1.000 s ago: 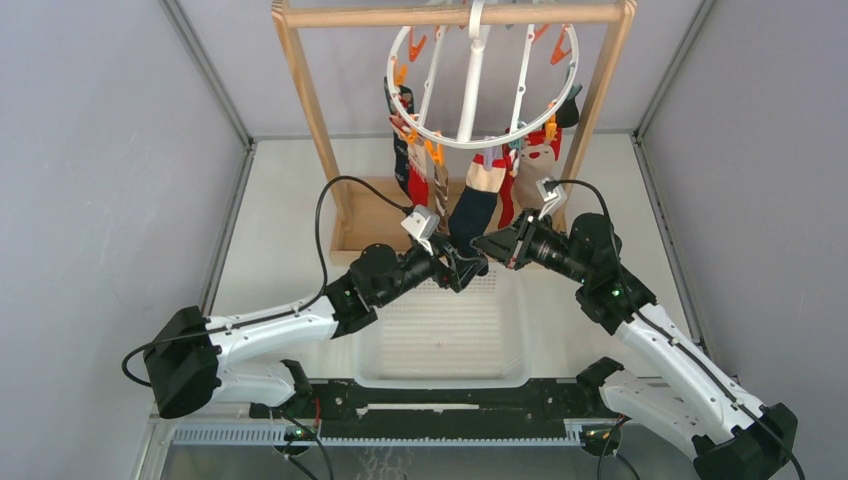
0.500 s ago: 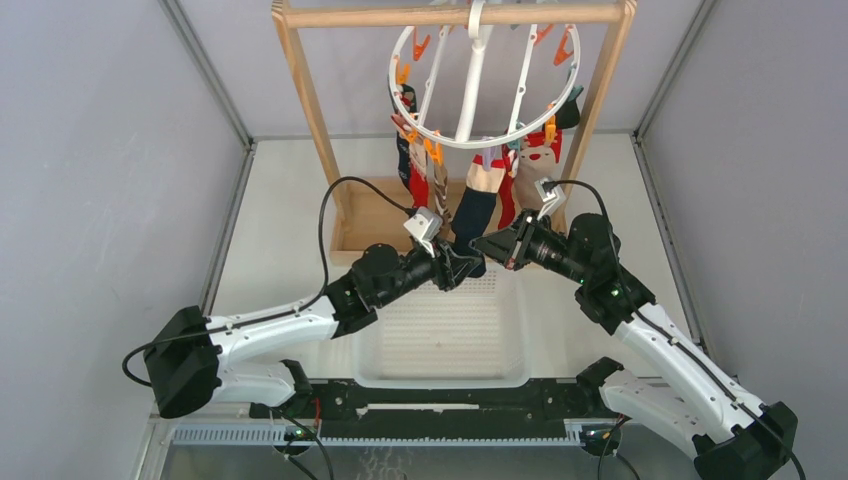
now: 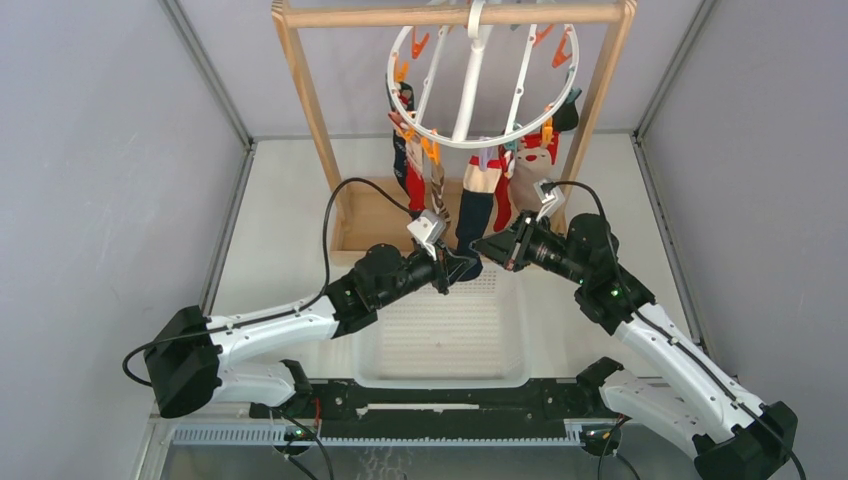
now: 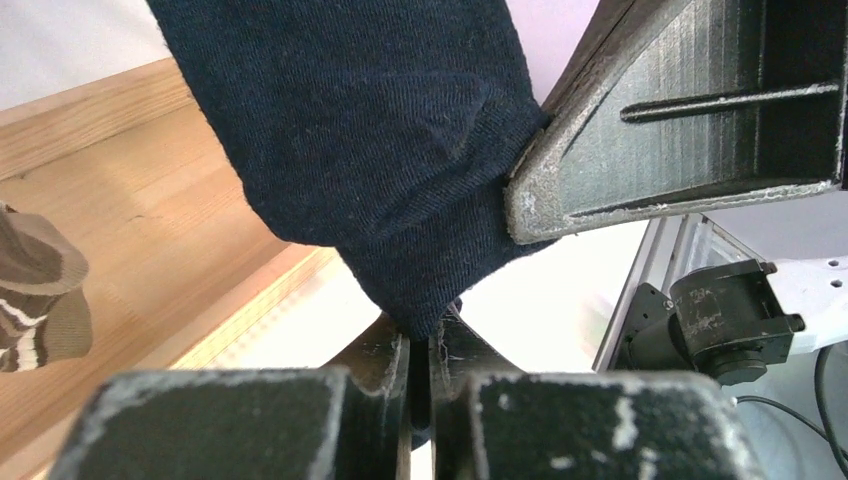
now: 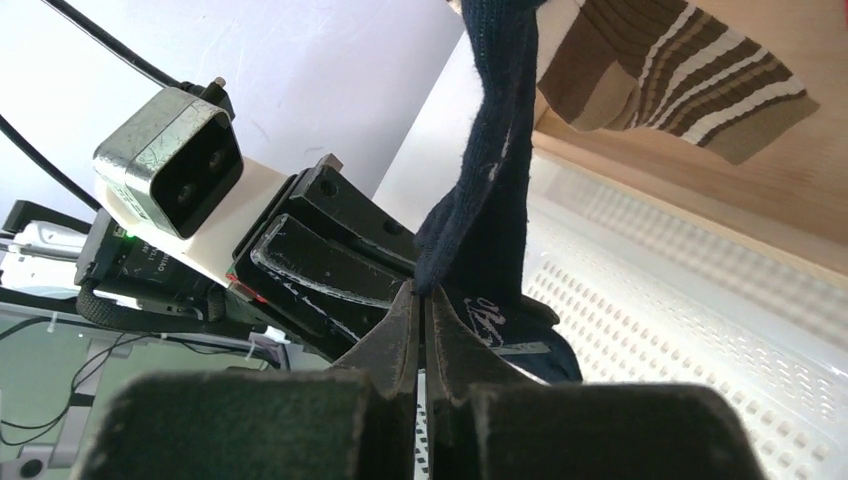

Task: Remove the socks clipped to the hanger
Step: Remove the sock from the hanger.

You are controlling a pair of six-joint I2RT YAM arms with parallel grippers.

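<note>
Left end effector [image 4: 420, 338] clamps the toe of a dark navy fabric sock [image 4: 370, 130]; right end effector [image 5: 425, 300], closed, perhaps pinches it. Pull straight down, steadily.

Pale grey walls [image 3: 100, 150] around a white tabletop [image 3: 280, 200].

On the white table [image 3: 280, 220], standing directly on it — a wooden rack [image 3: 375, 215] toward the back, flat base board down; a white perforated basket [image 3: 440, 345] just in front of that board; a black rail [image 3: 440, 398] along the near edge, bearing both arm bases.
</note>
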